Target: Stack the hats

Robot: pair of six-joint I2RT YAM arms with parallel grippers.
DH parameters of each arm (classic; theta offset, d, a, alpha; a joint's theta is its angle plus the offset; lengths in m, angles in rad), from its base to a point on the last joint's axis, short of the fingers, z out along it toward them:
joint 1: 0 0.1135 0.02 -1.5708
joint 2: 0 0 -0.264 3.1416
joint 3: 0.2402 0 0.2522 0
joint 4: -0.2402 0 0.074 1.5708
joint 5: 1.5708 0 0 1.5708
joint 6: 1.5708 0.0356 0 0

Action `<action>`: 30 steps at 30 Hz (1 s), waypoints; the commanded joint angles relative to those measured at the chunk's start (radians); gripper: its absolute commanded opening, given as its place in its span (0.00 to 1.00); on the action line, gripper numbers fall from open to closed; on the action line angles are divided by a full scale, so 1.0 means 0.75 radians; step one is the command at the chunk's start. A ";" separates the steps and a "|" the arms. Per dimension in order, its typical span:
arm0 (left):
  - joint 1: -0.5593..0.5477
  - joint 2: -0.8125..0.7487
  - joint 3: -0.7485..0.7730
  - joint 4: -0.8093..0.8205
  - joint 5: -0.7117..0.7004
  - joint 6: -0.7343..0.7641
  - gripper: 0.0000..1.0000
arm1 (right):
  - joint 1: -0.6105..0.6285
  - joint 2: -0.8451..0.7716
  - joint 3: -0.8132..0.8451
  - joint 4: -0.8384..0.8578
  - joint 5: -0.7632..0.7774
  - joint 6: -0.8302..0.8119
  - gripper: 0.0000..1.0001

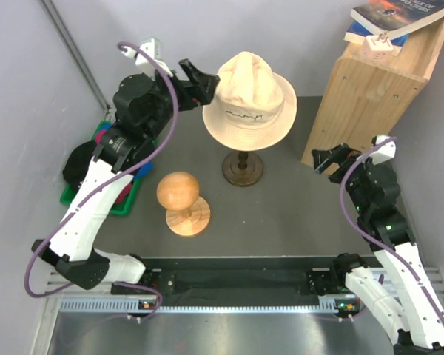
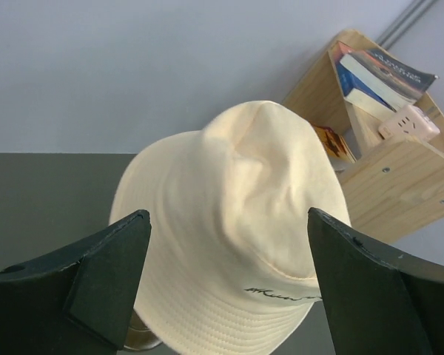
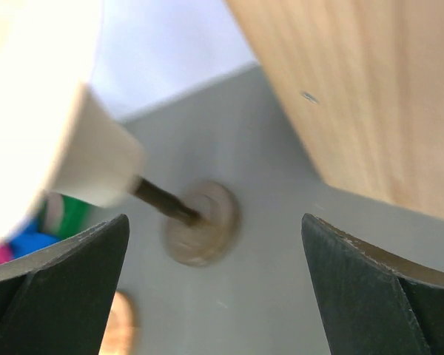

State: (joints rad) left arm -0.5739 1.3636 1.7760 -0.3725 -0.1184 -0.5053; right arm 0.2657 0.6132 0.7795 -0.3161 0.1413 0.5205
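Note:
A cream bucket hat with small black script sits on a wooden stand at the back of the table. My left gripper hovers at the hat's left brim, open, with nothing between its fingers. In the left wrist view the cream hat fills the gap between the spread left gripper fingers. More hats lie in a green bin at the left: a black one and blue and magenta cloth, mostly hidden by the left arm. My right gripper is open and empty, as the right wrist view also shows.
A bare round wooden head form stands on its base in front of the hat stand. A wooden shelf with books and a white power adapter stands at the back right, close to the right gripper. The stand's base shows blurred.

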 commanded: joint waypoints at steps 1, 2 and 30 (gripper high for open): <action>0.076 -0.055 -0.108 0.110 0.117 -0.083 0.91 | 0.010 0.064 0.079 0.311 -0.166 0.167 1.00; 0.076 -0.053 -0.122 0.124 0.137 -0.087 0.91 | 0.008 0.086 0.079 0.382 -0.184 0.210 1.00; 0.156 -0.080 -0.302 0.182 0.250 -0.198 0.91 | 0.012 0.647 0.135 1.190 -0.514 0.590 0.69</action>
State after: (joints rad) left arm -0.4644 1.3174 1.5478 -0.3035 0.0456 -0.6434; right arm 0.2657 1.0958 0.8410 0.4580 -0.2092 0.9321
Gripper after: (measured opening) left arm 0.906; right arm 0.750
